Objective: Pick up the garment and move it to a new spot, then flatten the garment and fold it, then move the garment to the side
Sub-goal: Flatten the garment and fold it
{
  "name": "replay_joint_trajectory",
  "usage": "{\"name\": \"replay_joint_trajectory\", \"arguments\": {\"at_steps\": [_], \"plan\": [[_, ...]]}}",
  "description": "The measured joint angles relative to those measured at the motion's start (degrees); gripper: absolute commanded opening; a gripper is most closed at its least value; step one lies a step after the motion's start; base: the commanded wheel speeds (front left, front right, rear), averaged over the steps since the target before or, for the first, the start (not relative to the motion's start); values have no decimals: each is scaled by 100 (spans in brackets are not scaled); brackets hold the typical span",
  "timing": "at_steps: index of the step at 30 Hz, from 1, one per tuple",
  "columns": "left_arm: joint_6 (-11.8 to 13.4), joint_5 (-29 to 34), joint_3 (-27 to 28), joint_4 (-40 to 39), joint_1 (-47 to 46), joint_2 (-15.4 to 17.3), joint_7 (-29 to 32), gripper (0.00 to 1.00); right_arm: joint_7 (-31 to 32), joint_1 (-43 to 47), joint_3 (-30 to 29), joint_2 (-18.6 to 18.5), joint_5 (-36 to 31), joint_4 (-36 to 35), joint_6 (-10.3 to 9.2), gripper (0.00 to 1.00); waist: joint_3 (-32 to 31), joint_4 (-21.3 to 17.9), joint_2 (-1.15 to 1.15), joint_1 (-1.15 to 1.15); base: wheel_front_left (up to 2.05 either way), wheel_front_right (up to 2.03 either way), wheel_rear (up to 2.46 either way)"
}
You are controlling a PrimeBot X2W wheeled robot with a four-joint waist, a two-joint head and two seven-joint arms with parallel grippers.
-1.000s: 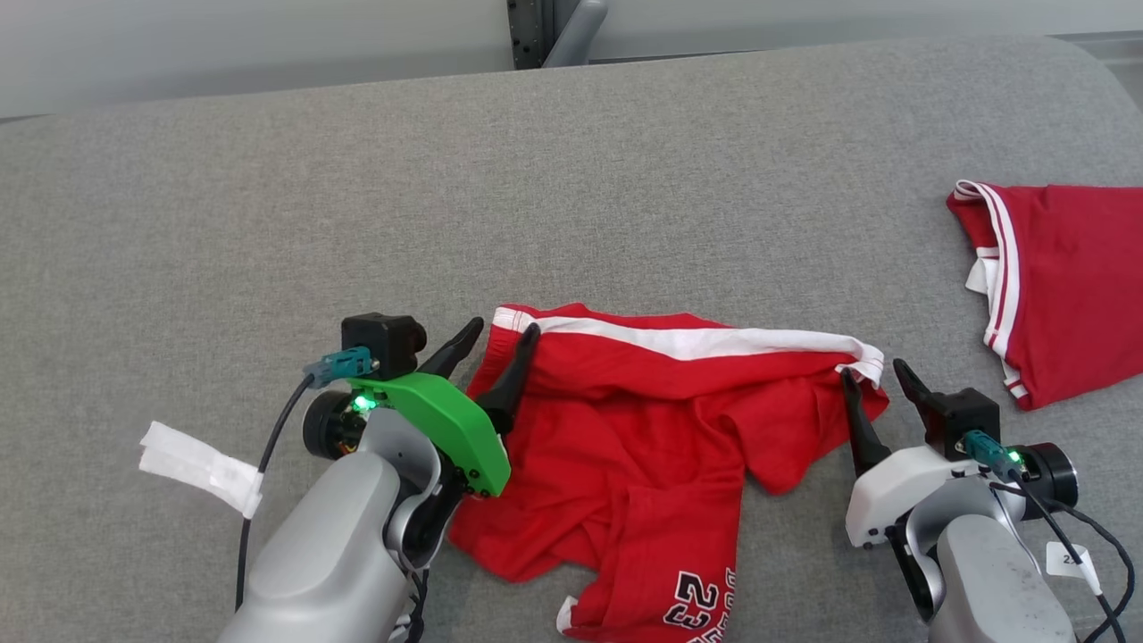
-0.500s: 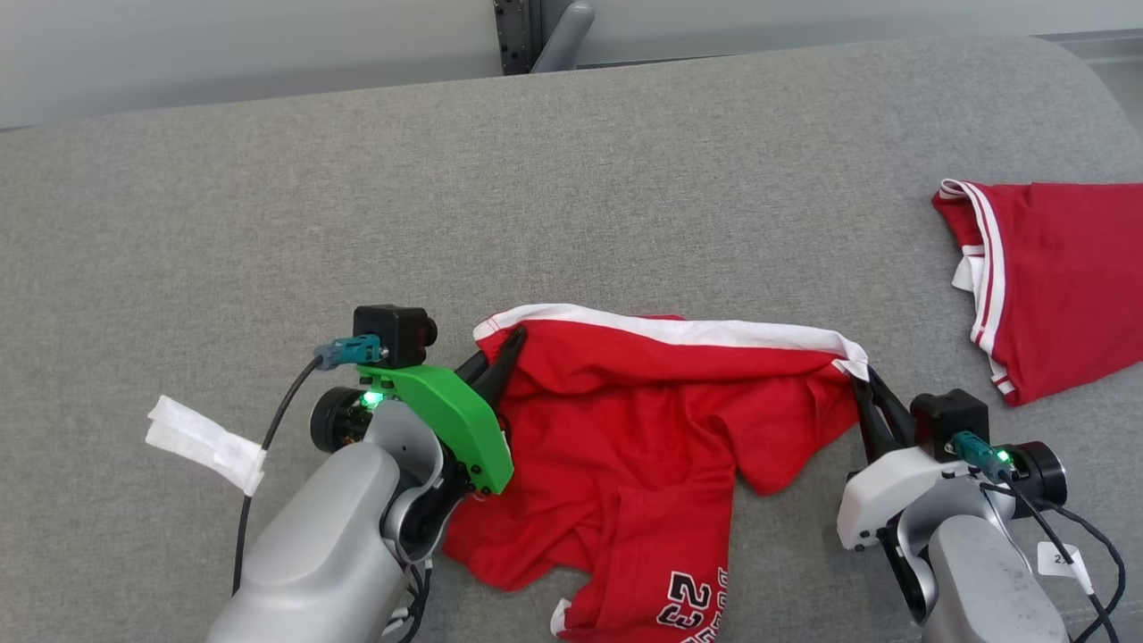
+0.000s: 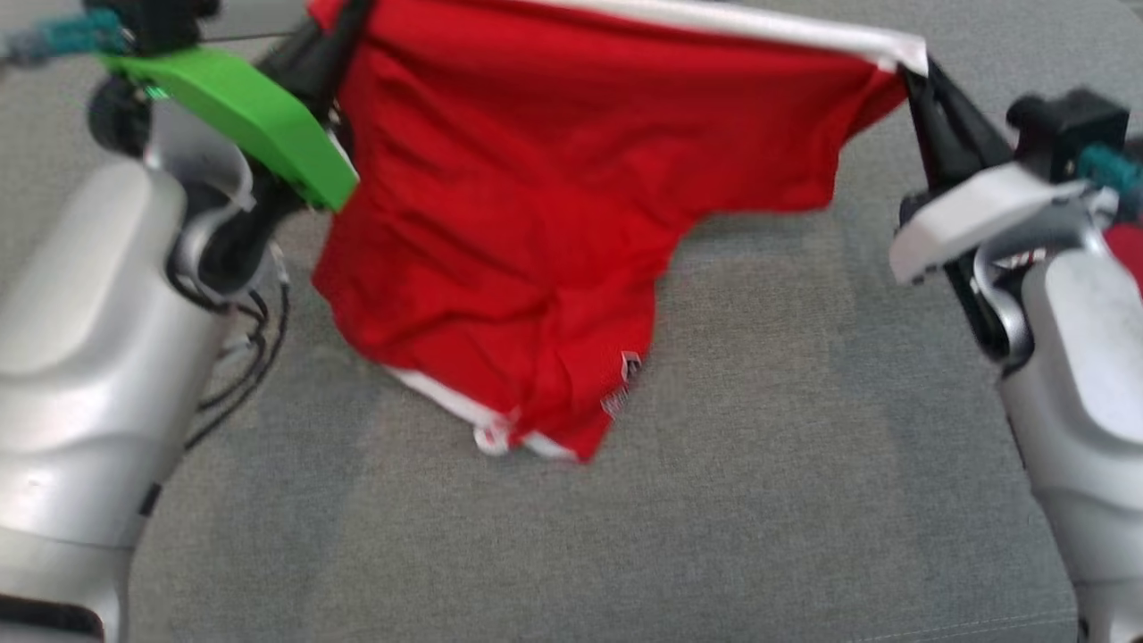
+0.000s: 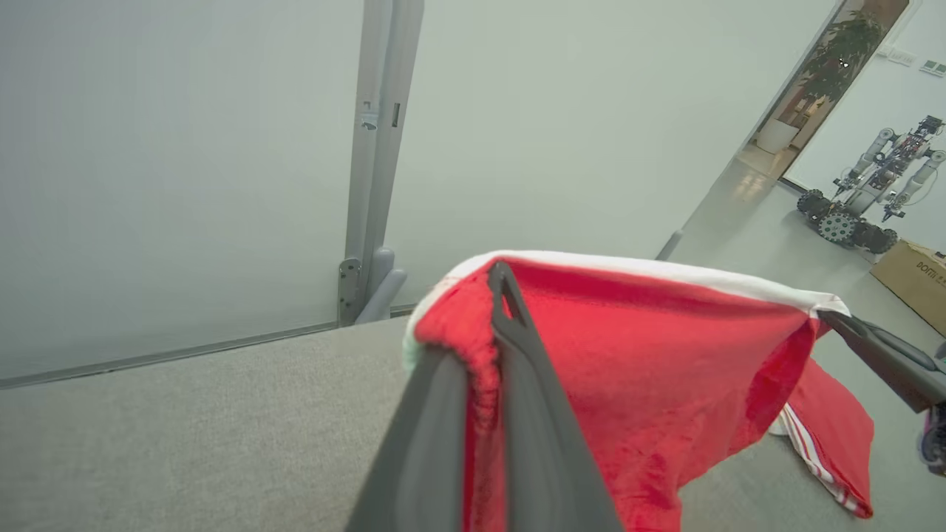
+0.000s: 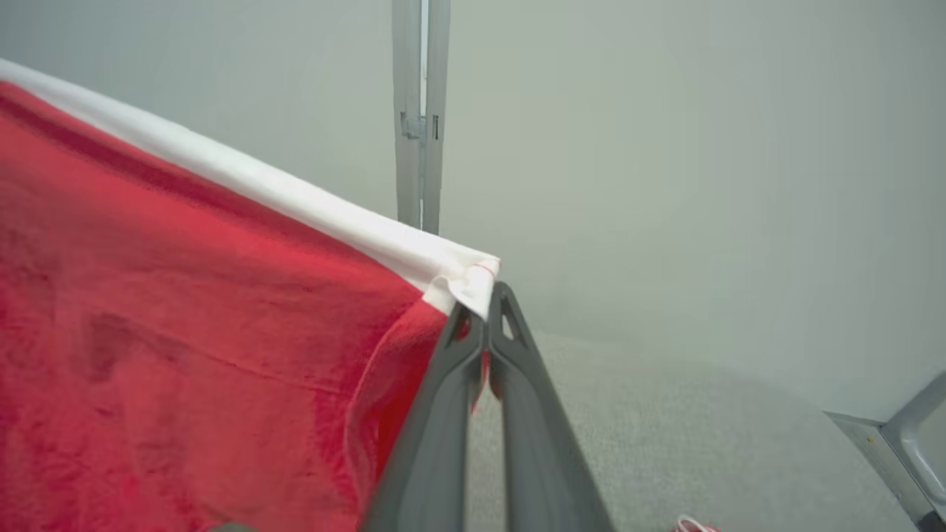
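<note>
Now lifted off the grey counter (image 3: 804, 446), the red garment (image 3: 536, 223) hangs between the left gripper (image 4: 502, 277) and right gripper (image 5: 492, 295), their jaws pinching its corners at the two ends of the white stripe.

garment (image 3: 536, 223) top-left corner cut off at head view edge; hem print (image 3: 622, 382) blurred, perhaps lettering, unreadable.

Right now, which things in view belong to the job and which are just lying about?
In the job: red garment, gripped at its white-banded edge by the left gripper and right gripper.
Lying about: other red cloth on the grey surface, wheeled robot, cardboard box.
</note>
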Motion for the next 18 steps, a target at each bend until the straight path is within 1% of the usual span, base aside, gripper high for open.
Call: {"name": "replay_joint_trajectory", "arguments": {"at_steps": [3, 6, 9, 12, 14, 15, 17, 18], "plan": [[0, 44, 193, 141, -844, 180, 40, 0, 293, -1138, 335, -210, 145, -103, 0, 0, 232, 17, 0, 0, 0, 0, 0], [-1, 63, 319, 394, -1688, 247, -22, 0, 356, -2464, 502, -238, 109, 108, 0, 0, 507, 25, 0, 0, 0, 0, 0], [-3, 403, 244, 641, -2470, 324, -467, 0, 111, -3628, 523, -171, -109, 583, 0, 0, 810, 32, 0, 0, 0, 0, 0], [-4, 710, 120, 803, -3134, 321, -1192, 0, -354, -4574, 460, -77, -444, 978, -1, 0, 1122, 41, 0, 0, 0, 0, 0], [-4, 858, 31, 934, -3427, 292, -1693, 0, -690, -4989, 531, 4, -610, 1199, -2, 0, 1330, 45, 0, 0, 0, 0, 0], [-4, 861, -9, 1001, -3458, 253, -1837, 0, -822, -5063, 601, 41, -645, 1315, -2, 0, 1430, 47, 0, 0, 0, 0, 0], [-3, 849, -137, 1111, -3311, 207, -2028, 0, -1017, -4966, 808, 92, -636, 1560, -2, 0, 1618, 49, 0, 1, 0, 0, 0], [-4, 848, -231, 1112, -3133, 205, -2070, 0, -1078, -4804, 1023, 59, -649, 1651, -2, 0, 1696, 49, 0, 1, 0, 0, 0]]}}
